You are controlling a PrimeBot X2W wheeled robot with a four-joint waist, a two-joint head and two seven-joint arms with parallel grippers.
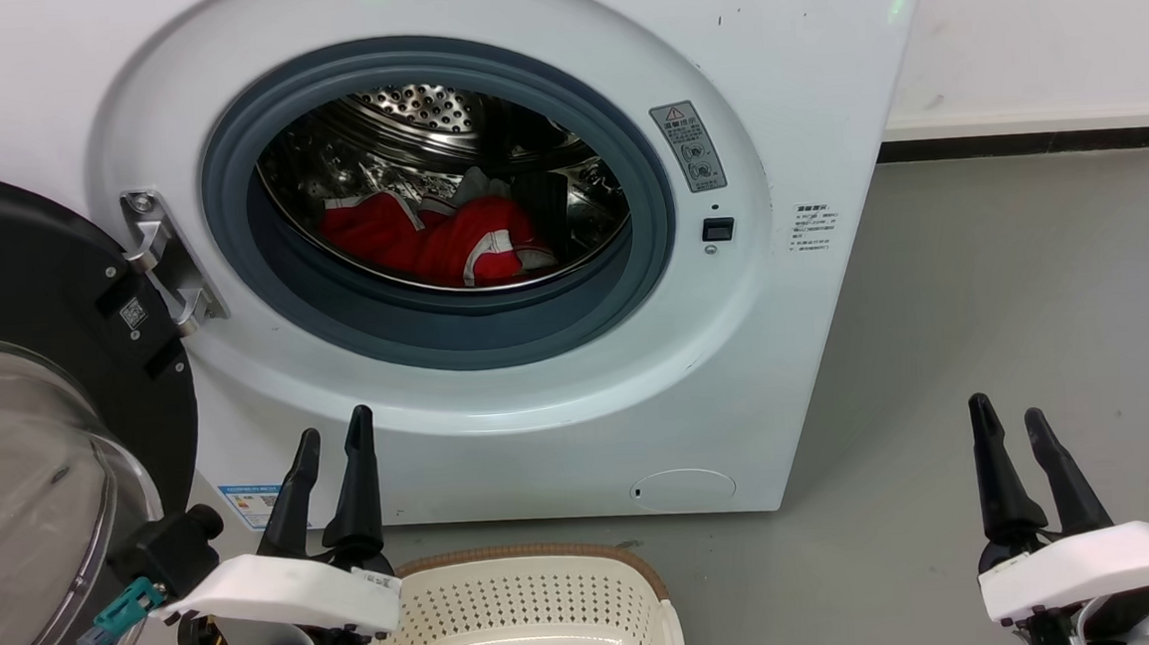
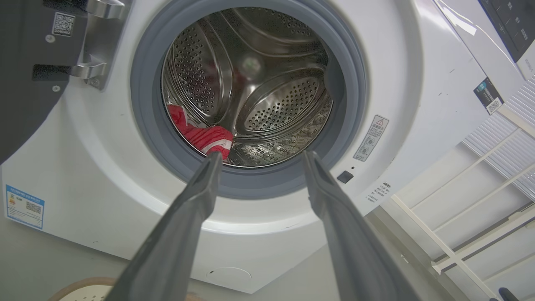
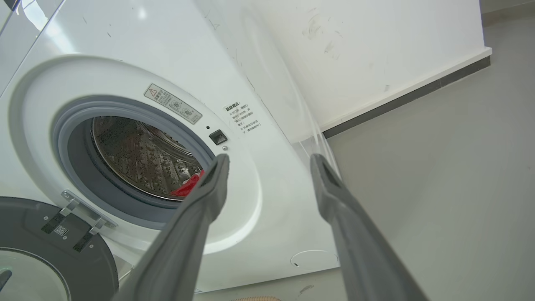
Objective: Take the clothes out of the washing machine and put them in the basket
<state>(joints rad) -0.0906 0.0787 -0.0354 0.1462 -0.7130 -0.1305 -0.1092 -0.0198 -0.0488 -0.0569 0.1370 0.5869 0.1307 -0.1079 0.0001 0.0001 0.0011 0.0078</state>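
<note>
The white washing machine (image 1: 559, 393) stands with its door (image 1: 36, 325) swung open to the left. Red clothes (image 1: 430, 240) with white trim lie at the bottom of the steel drum (image 1: 412, 108); they also show in the drum as clothes (image 2: 202, 137) and as a red scrap of clothes (image 3: 188, 187). The cream basket (image 1: 542, 614) sits on the floor below the porthole. My left gripper (image 1: 334, 439) is open, low at the machine's front beside the basket. My right gripper (image 1: 1009, 414) is open over the floor at the lower right. Both are empty.
Grey floor (image 1: 1012, 306) spreads to the right of the machine, up to a white wall with a dark skirting (image 1: 1022, 143). The open door's glass bowl (image 1: 17, 496) bulges out at the far left, close to my left arm. A white slatted frame (image 2: 480, 200) stands right of the machine.
</note>
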